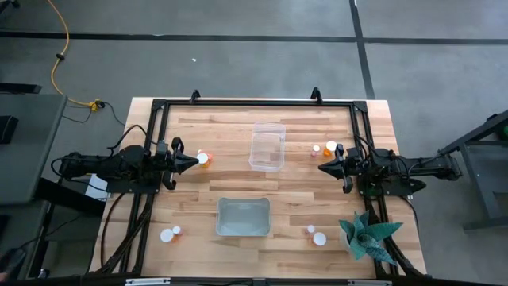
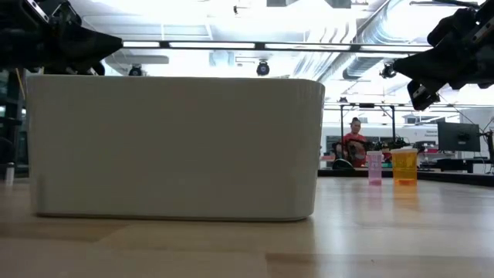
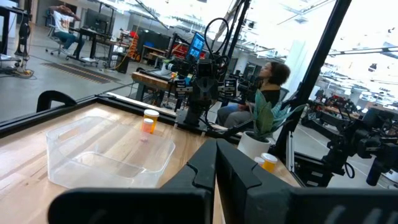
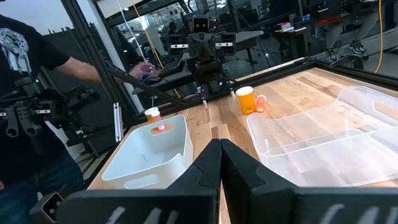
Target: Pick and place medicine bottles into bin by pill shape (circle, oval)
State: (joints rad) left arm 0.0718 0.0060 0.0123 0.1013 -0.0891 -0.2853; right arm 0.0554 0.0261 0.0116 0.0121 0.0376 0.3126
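Both grippers are shut, empty and held above the table. My left gripper (image 1: 194, 163) (image 3: 216, 163) is at the table's left, pointing right. An orange bottle (image 1: 204, 159) (image 4: 246, 99) with a white cap stands on the table just beyond its tips. My right gripper (image 1: 322, 167) (image 4: 219, 155) is at the right, pointing left. A pink bottle (image 1: 316, 148) (image 2: 374, 167) and an orange bottle (image 1: 331, 148) (image 2: 404, 166) stand just on its far side. Two bottles (image 1: 169, 233) are at the near left and two bottles (image 1: 317, 235) at the near right.
A clear bin (image 1: 267, 147) (image 3: 106, 152) stands at the far middle and a white bin (image 1: 244, 217) (image 2: 177, 147) at the near middle. A potted plant (image 1: 365, 237) stands at the near right corner. Black frame rails run along the table's edges. People are in the room beyond.
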